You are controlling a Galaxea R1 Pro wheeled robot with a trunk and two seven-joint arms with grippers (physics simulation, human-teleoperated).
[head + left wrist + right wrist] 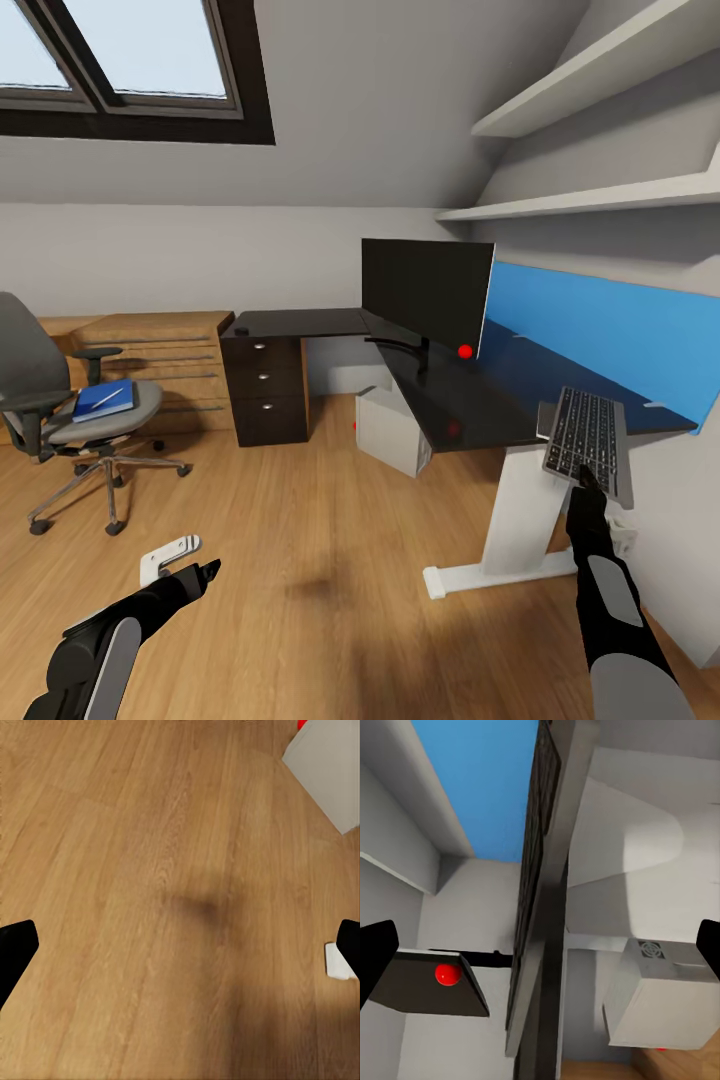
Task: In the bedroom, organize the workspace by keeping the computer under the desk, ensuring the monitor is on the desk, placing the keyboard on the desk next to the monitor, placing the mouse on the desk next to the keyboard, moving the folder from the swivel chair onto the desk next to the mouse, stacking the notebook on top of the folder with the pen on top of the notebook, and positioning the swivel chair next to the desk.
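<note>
Head view: right gripper (588,478) is open around the keyboard (588,443) at the desk (450,400) edge, beside the monitor (425,293); folder (103,399) lies on the swivel chair (60,410). Left wrist view: left gripper (180,952) spread wide over bare floor (150,907). Right wrist view: keyboard seen edge-on, computer (664,994) beyond.

The right arm reaches up and forward at the right side, its gripper (586,478) open around the near edge of the keyboard (590,440). The left arm lies low at the near left, bent forward, its gripper (205,574) empty with fingers spread wide apart.
</note>
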